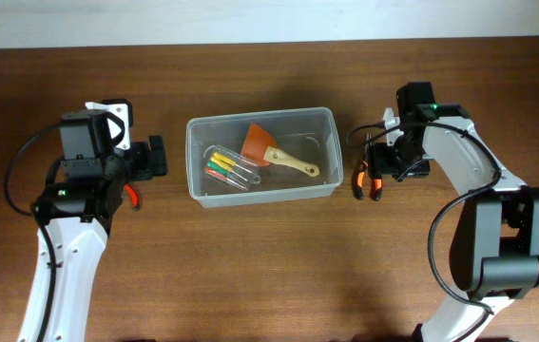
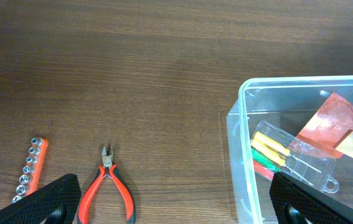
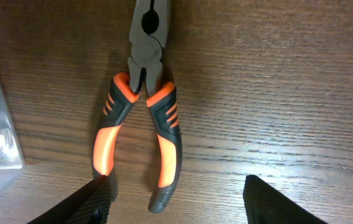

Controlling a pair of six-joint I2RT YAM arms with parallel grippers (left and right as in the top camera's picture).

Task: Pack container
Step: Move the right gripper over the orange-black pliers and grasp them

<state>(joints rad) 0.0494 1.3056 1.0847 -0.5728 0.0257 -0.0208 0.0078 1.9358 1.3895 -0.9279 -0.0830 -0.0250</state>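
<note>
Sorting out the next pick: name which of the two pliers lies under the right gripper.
The orange-and-black-handled pliers, right of the container, under the right gripper. The red-handled pair lies left of the container, by the left gripper.

The clear plastic container (image 1: 191, 157) stands upright and open, rectangular with rounded corners, in the counter's (image 1: 269, 275) middle

The left white-and-black jointed arm (image 1: 60, 256) reaches up from the near edge, its wrist bent inward so that the left black two-finger end effector (image 1: 158, 158) points toward the middle, with its fingers (image 2: 51, 199) spread wide. The right white-and-black jointed arm (image 1: 459, 161) arches over and folds back inward, with the right black two-finger end effector (image 1: 374, 177) angled downward and its fingers (image 3: 95, 202) likewise held wide apart
</note>
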